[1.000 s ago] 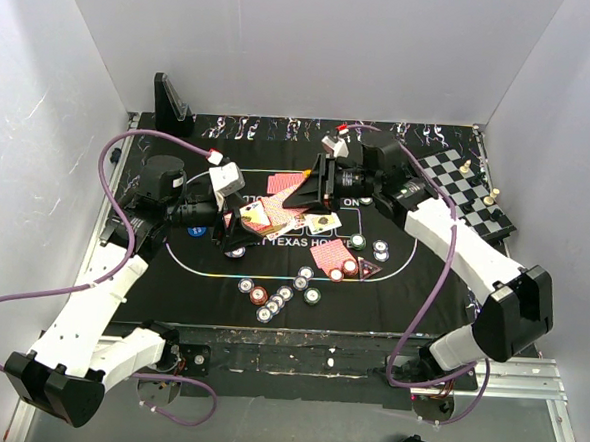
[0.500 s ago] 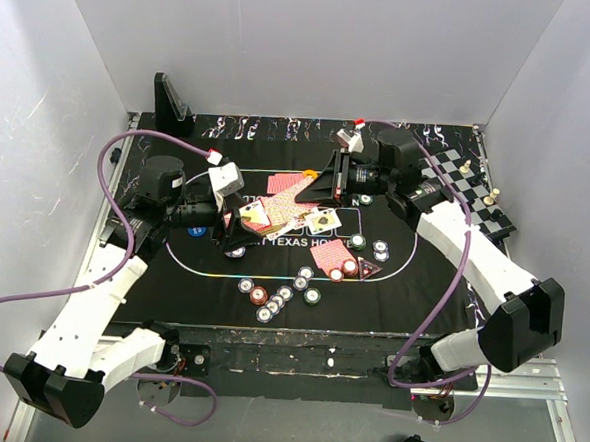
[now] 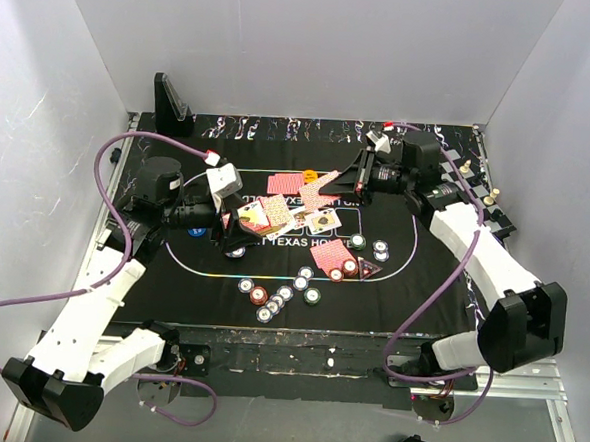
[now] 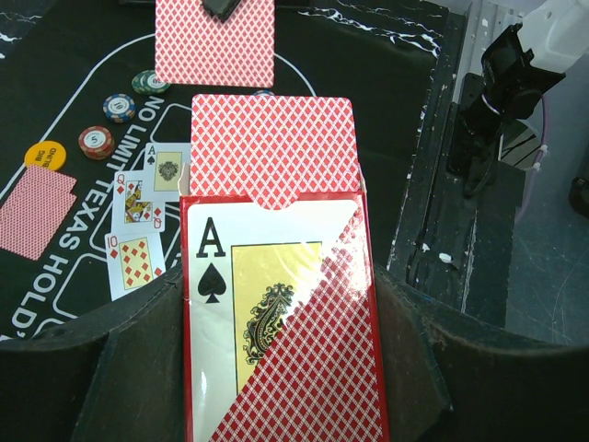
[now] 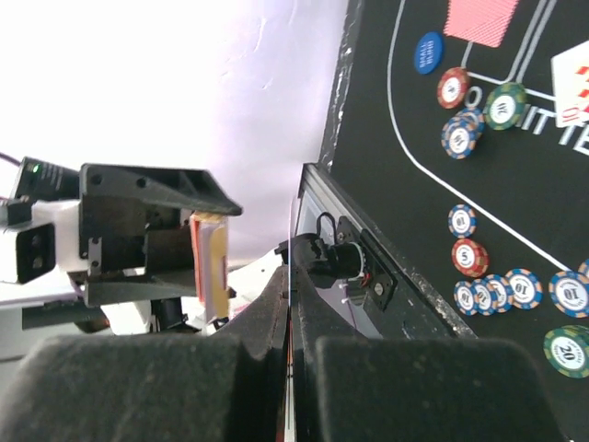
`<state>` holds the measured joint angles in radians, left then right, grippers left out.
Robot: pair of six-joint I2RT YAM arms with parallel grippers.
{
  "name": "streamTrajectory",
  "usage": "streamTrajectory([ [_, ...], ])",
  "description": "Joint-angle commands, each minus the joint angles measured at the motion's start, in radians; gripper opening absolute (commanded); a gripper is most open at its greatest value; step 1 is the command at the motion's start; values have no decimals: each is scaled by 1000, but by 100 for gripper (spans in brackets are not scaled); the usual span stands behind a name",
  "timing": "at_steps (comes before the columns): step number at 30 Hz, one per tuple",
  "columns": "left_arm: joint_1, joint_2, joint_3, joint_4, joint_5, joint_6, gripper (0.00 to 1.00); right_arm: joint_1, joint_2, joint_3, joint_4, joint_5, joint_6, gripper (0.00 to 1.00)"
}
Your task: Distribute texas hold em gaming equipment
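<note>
My left gripper is shut on a red card box showing an ace of spades, with red-backed playing cards sticking out of its top; it hovers over the mat's left half. My right gripper is shut on a single red-backed card, seen edge-on between its pads, held right of the box. Face-up cards lie on the mat. Face-down cards and a dark triangular marker lie near poker chips. A yellow button sits farther back.
The black printed mat covers the table. A chessboard with pieces lies at the back right. A black stand is at the back left. A blue chip lies under my left arm. White walls close in three sides.
My right gripper has shut on a card and drawn back to the right, away from the box. The left gripper has kept still.
</note>
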<state>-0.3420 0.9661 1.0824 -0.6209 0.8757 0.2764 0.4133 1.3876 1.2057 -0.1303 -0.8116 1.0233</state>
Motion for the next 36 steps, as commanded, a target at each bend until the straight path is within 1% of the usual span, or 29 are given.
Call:
streamTrajectory([
  [1, 5, -33, 14, 12, 23, 4, 0, -41, 42, -43, 63, 9, -2, 1],
  [6, 5, -40, 11, 9, 22, 7, 0, -47, 204, -25, 5, 98, -118, 1],
  [9, 5, -43, 14, 7, 22, 6, 0, -47, 335, -5, 15, 130, -135, 1],
  [11, 5, -44, 14, 7, 20, 6, 0, -39, 408, 17, 37, 123, -135, 1],
  [14, 5, -43, 16, 4, 19, 7, 0, -16, 491, 58, 27, 130, -150, 1],
  [26, 5, -47, 13, -2, 17, 7, 0, 145, 666, 202, -55, 204, -216, 1],
  [29, 5, -50, 13, -7, 12, 9, 0, 160, 700, 221, -74, 233, -232, 1],
  [36, 5, -56, 13, -10, 9, 12, 0, 186, 766, 252, -83, 241, -247, 1],
])
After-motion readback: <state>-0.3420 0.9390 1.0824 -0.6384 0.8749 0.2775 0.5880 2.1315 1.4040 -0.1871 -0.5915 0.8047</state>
